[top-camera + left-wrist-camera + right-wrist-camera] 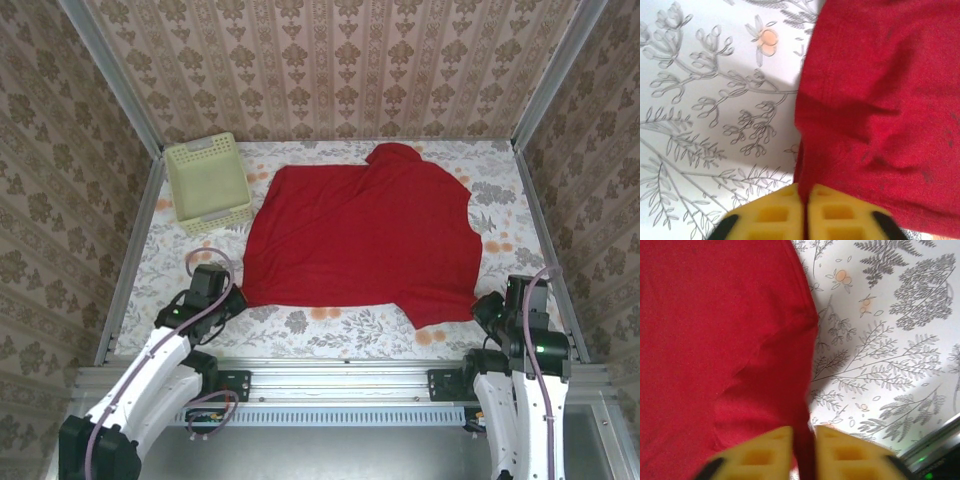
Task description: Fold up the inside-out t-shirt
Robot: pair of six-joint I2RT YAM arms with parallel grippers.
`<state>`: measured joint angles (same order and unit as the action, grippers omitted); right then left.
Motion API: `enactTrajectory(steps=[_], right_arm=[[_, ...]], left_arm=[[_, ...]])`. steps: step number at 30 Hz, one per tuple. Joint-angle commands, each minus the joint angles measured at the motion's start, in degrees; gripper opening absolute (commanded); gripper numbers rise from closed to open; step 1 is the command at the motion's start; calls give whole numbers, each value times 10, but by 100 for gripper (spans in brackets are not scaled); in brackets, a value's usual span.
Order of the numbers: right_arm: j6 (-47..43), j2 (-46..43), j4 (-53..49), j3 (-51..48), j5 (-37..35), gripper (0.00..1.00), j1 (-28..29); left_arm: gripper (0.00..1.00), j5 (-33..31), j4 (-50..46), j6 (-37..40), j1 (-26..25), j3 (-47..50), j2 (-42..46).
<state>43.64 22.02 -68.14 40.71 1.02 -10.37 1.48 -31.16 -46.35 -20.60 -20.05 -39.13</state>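
Observation:
The red inside-out t-shirt lies spread flat across the middle of the floral table, collar end toward the right. My left gripper is at the shirt's near left corner. In the left wrist view its yellow fingers are pressed almost together, with a thin fold of the red cloth pinched in my left gripper. My right gripper is at the near right corner. In the right wrist view my right gripper stands with its fingers apart and a strip of the shirt's edge lying between them.
A pale yellow-green perforated basket sits at the back left, just left of the shirt. Patterned walls close in the table on three sides. A metal rail runs along the near edge between the arm bases.

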Motion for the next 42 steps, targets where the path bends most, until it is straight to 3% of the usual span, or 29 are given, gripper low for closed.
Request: enactTrajectory(steps=[1, 3, 5, 9, 13, 16, 18, 21, 27, 35, 42], right_arm=[[15, -13, -29, 29, -44, 59, -3], [10, -7, -23, 51, -57, 85, -2], [7, 6, -8, 75, -61, 97, -3], [-8, 59, 76, 109, -6, 97, -3], [-41, 158, 175, 120, 49, 96, 9], [-69, 249, 220, 140, 44, 95, 62], [-88, 318, 242, 155, 2, 96, 132], [-99, 403, 281, 157, -9, 96, 186], [-82, 541, 387, 117, -4, 96, 235], [-18, 650, 419, 67, -28, 100, 264], [85, 609, 378, 5, -85, 100, 260]], left_arm=[[29, -16, -44, -24, -2, 9, 25], [42, -30, -70, -20, -2, -16, 43], [55, -57, -98, -4, -2, -63, 54], [64, -66, -86, 49, -4, -164, 15], [66, -48, -35, 87, -50, -252, -130], [68, -64, 5, 103, -118, -312, -236], [68, -66, 31, 103, -140, -340, -309], [67, -43, 65, 101, -150, -371, -407], [67, -8, 111, 92, -153, -398, -546], [68, 3, 150, 55, -187, -339, -596], [70, -22, 197, -26, -257, -219, -554]])
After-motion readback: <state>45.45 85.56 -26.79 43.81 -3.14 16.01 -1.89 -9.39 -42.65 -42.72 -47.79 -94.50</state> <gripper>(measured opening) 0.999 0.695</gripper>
